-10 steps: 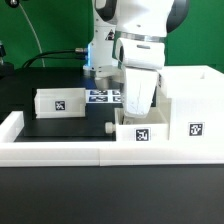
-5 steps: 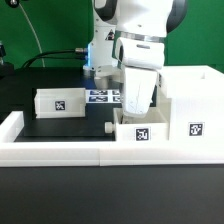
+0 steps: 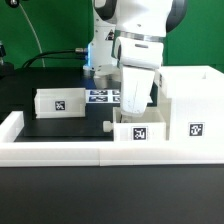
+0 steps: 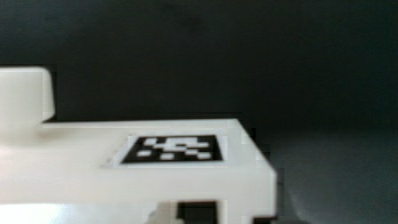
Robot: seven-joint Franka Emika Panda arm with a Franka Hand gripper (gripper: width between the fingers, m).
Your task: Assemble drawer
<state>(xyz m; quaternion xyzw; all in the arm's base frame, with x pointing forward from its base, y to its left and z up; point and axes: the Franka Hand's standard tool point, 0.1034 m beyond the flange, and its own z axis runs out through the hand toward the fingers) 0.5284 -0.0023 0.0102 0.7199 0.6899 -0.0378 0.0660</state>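
Observation:
A small white tray (image 3: 140, 133) with a tag and a white knob (image 3: 107, 127) stands at the front, against the large white shell (image 3: 190, 100) on the exterior view's right. My gripper (image 3: 135, 112) reaches down into this tray from above, with its fingertips hidden behind the tray's wall. In the wrist view the tray's tagged wall (image 4: 175, 150) fills the lower left of the frame close up, and my gripper (image 4: 222, 212) appears shut on it. A second small tray (image 3: 60, 102) with a tag stands apart on the exterior view's left.
The marker board (image 3: 103, 96) lies flat behind the trays near the arm's base. Long low white border blocks (image 3: 60, 150) run along the front and the exterior view's left edge. The table is black.
The front tray and its tag have shifted slightly up and towards the exterior view's left, along with my gripper. The other tray and the shell have not moved.

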